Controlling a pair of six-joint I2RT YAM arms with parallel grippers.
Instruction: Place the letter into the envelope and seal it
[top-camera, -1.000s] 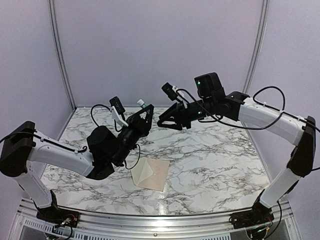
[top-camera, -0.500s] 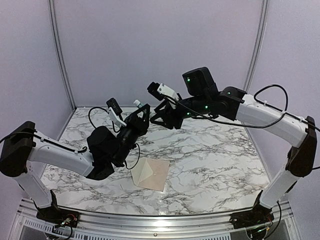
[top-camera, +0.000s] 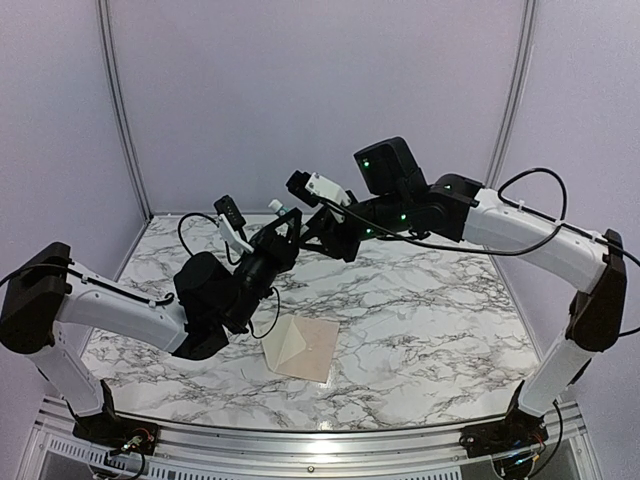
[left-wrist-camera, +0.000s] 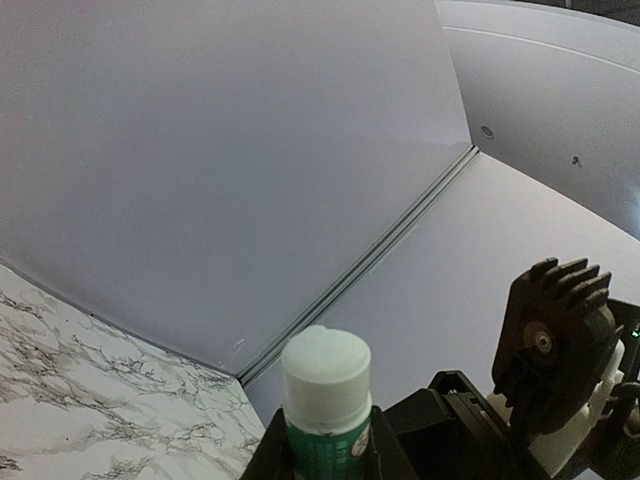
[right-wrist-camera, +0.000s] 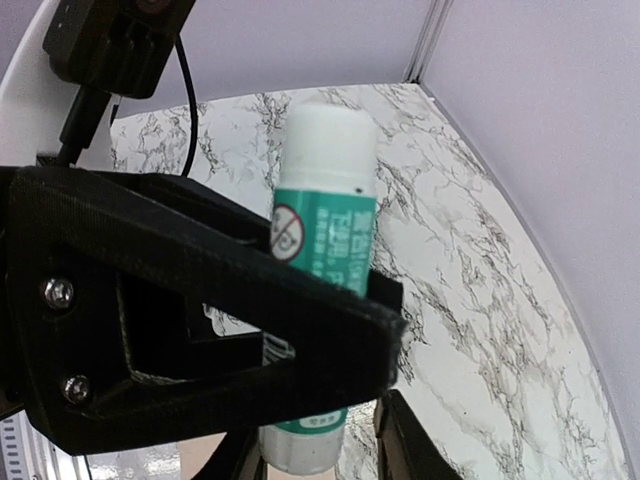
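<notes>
A green glue stick with a white cap (top-camera: 281, 208) is raised above the far middle of the table, and my left gripper (top-camera: 280, 236) is shut on its body (left-wrist-camera: 325, 420). My right gripper (top-camera: 312, 238) has come up to it from the right. In the right wrist view its fingers flank the stick's white lower end (right-wrist-camera: 300, 452), with a gap showing on the right side, so the right gripper (right-wrist-camera: 318, 455) is open. The envelope (top-camera: 285, 345) lies on the near table with its cream triangular flap to the left of a peach rectangle (top-camera: 318, 347). I cannot tell the letter apart as a separate sheet.
The marble table (top-camera: 430, 310) is walled by pale panels at the back and sides. My two grippers are close together in the air over the far middle. A metal rail (top-camera: 320, 440) runs along the near edge.
My right arm has swung left to the left gripper, and its jaws have narrowed around the glue stick's end. The left arm and the envelope have barely moved.
</notes>
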